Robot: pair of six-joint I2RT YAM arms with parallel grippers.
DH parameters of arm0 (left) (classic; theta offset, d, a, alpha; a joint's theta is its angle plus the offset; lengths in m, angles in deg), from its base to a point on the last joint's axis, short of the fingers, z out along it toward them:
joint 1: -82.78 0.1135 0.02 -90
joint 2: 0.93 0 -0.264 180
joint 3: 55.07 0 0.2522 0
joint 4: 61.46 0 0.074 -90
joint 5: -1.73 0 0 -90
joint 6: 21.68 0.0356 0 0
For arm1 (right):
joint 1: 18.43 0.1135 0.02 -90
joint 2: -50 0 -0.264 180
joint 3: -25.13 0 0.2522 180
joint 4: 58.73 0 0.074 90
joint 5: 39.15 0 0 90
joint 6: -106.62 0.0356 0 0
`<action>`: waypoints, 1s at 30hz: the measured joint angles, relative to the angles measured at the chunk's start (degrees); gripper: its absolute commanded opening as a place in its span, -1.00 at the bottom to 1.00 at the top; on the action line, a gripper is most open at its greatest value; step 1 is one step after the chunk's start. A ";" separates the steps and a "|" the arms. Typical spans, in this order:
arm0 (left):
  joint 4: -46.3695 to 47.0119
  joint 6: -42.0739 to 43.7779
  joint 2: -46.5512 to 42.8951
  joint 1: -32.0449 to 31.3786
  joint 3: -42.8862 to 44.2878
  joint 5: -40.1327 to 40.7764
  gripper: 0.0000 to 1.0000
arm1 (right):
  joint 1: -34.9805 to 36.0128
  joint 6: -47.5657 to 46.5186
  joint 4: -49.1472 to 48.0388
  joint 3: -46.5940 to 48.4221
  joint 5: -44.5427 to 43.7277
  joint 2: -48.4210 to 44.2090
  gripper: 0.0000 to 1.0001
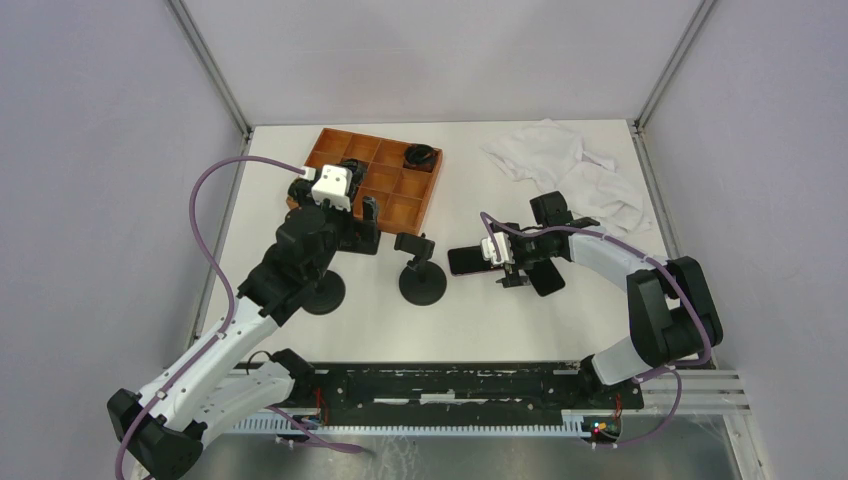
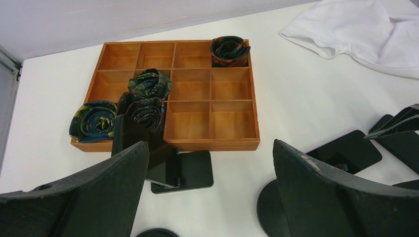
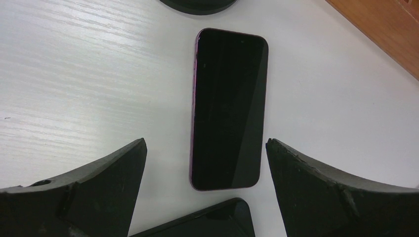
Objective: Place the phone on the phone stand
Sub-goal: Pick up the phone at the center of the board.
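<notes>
The phone (image 3: 227, 108), dark screen up with a pink edge, lies flat on the white table (image 3: 74, 74) just to the right of the round-based phone stand (image 1: 420, 272), with its short end close to the stand's base but not touching it, so it is not yet on the stand. The right gripper (image 3: 206, 143) hangs over the end of the phone farther from the stand, jaws spread wide with one finger along each long side, holding nothing; the fingers are clear of the table. A second dark phone (image 3: 207, 222) lies farther right of the stand, just past the first. Left of the stand and a little farther back, the left gripper (image 2: 210, 145) is likewise spread wide and empty, above a square-based stand (image 2: 190, 170) with a dark slab (image 2: 141, 143) leaning on it. Behind the stand sits a wooden tray (image 2: 254, 98) of compartments, with rolled ties (image 2: 150, 83) in some of them, and well back to the right of the stand lies a crumpled white cloth (image 1: 570, 170)
</notes>
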 measured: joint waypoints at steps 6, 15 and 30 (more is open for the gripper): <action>0.00 0.00 0.00 0.00 0.00 0.00 1.00 | 0.00 -0.33 0.22 0.00 -0.22 0.11 0.96; 0.00 0.00 0.00 0.00 0.00 0.00 1.00 | 0.00 -0.81 0.22 -0.07 -0.46 0.13 0.96; 0.00 0.00 0.00 0.00 0.00 0.00 1.00 | 0.00 -1.95 0.81 -0.22 -0.81 0.59 0.96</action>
